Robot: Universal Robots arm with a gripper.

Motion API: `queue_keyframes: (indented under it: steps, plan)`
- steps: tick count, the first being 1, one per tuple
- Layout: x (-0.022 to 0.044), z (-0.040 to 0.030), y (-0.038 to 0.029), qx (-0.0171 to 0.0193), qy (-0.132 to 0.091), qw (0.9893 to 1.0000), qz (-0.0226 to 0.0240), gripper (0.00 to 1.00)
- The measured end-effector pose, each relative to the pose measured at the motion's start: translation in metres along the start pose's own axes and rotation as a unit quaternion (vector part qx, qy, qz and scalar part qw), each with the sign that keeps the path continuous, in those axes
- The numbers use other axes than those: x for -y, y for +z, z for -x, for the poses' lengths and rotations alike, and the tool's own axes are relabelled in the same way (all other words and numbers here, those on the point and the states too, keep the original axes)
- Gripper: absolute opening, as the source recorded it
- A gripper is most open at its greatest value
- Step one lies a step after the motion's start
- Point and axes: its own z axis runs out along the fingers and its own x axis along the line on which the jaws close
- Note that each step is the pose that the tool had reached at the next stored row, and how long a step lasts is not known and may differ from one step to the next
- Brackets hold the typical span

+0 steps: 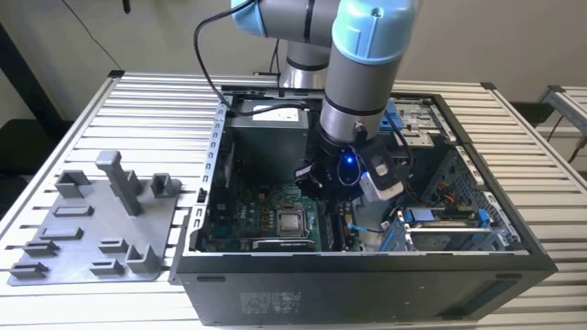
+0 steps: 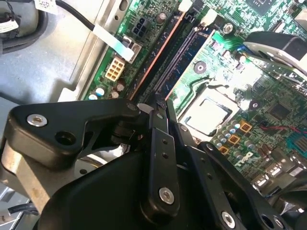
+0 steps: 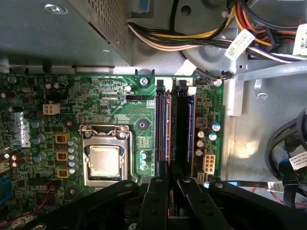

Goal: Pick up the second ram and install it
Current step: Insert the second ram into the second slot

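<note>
Hand: the hand sat low inside the computer case, fingers pressed nearly together over the memory slots.
Ram: the second ram lay in the slots, running from the fingertips toward 12 o'clock in the first wrist view.
Grip: whether the fingers pinched it, I couldn't tell.

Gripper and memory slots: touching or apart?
Cannot tell. In both wrist views the gripper overlaps the end of the memory slots, hiding any contact or gap.
</note>
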Motion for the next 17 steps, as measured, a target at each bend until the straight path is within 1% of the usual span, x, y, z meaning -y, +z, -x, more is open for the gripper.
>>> queue_keyframes:
  steps: [3,12,17]
  plan:
    - [-0.0001,0.0001,0.0011,0.0000,0.000,1.0000,0.0001,0.14]
    - [-0.0001,0.0001,0.0014,0.0001,0.000,1.0000,0.0001,0.14]
    - [-0.0002,0.0001,0.0017,0.0010,-0.002,1.0000,0.0001,0.14]
